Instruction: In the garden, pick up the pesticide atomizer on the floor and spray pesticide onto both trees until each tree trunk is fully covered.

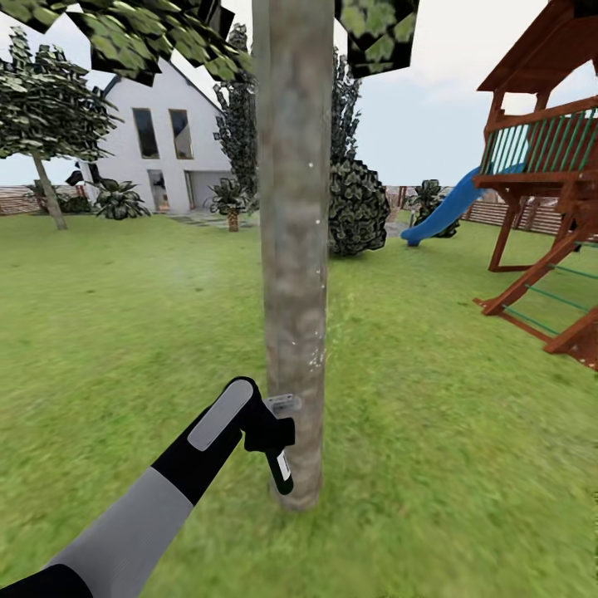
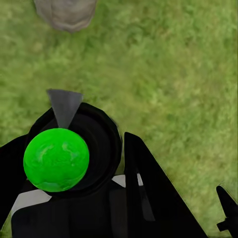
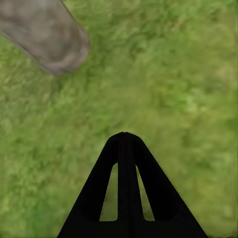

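In the head view, the white house (image 1: 170, 141) stands in the upper left of the frame. From the lower left the left gripper (image 1: 264, 425) reaches to the centre and pinches the pesticide atomizer (image 1: 276, 440), whose grey nozzle points at the tree trunk (image 1: 292, 249). Some white specks of pesticide (image 1: 314, 359) sit on the bark. At the right edge is a wooden play tower (image 1: 544, 191) with a blue slide (image 1: 444, 209). In the right wrist view, the right gripper (image 3: 125, 136) is pressed together above the grass (image 3: 178, 74).
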You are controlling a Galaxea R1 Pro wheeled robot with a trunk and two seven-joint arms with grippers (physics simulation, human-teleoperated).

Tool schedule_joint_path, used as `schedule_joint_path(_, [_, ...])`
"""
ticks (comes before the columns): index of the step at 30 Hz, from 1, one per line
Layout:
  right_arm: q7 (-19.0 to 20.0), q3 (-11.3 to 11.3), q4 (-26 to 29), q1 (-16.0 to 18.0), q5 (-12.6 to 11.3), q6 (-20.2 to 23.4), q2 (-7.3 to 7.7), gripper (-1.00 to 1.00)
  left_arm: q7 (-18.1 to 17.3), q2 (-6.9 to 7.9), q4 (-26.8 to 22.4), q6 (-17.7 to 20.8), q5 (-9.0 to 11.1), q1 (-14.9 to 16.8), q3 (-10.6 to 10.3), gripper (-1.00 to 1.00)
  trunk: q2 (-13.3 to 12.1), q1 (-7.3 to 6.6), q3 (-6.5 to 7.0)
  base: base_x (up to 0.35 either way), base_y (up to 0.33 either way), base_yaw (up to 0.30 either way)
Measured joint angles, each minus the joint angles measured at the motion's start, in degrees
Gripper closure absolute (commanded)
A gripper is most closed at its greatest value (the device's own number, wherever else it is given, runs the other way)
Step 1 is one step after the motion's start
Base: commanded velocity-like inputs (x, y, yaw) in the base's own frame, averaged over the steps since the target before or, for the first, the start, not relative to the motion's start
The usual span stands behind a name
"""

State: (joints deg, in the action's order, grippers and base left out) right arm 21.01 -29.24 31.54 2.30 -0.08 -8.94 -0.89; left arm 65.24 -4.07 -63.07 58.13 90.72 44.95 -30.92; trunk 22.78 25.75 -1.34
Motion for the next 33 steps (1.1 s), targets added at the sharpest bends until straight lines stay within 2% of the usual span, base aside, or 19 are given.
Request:
schedule_joint_path(14, [0.0,0.0,0.0,0.0,0.0,0.0,0.0,1.0,0.0,0.02,-0.1,0.0,0.0,0.0,0.0,1.0,0.0,0.0,0.0,0.0,0.345,-0.242])
schedule_joint_path(18, [0.0,0.0,0.0,0.0,0.0,0.0,-0.02,1.0,0.1,0.08,0.5,-0.5,-0.3,-0.7,0.0,1.0,0.0,0.0,0.0,0.0,0.323,-0.07])
schedule_joint_path(20, [0.0,0.0,0.0,0.0,0.0,0.0,-0.06,1.0,0.0,0.13,0.8,-1.4,-3.9,-1.3,0.0,1.0,0.0,0.0,0.0,0.007,0.205,-0.014])
schedule_joint_path(21, [0.0,0.0,0.0,0.0,0.0,0.0,-0.08,1.0,0.0,0.13,0.9,-1.7,-7.3,-1.8,0.0,1.0,0.0,0.0,0.0,0.05,0.142,-0.005])
schedule_joint_path(22, [0.0,0.0,0.0,0.0,0.0,0.0,-0.06,1.0,0.0,0.08,1.8,-2.0,-9.5,-2.1,0.0,1.0,0.0,-0.01,0.0,0.068,0.131,-0.003])
schedule_joint_path(24, [0.0,0.0,0.0,0.0,0.0,0.0,-0.06,1.0,0.0,0.04,4.6,-2.2,-11.1,-2.4,0.0,1.0,0.0,-0.01,-0.01,0.147,0.126,-0.001])
schedule_joint_path(27, [0.0,0.0,0.0,0.0,0.0,0.0,-0.09,1.0,0.0,-0.03,6.9,-2.3,-11.6,-2.4,0.1,1.0,0.0,-0.03,0.0,0.275,0.127,0.0])
schedule_joint_path(33, [0.0,0.0,0.1,0.0,0.0,0.0,-0.09,1.0,0.0,-0.08,7.4,-2.2,-11.7,-2.4,0.1,1.0,0.0,-0.02,0.0,0.277,0.109,-0.016])
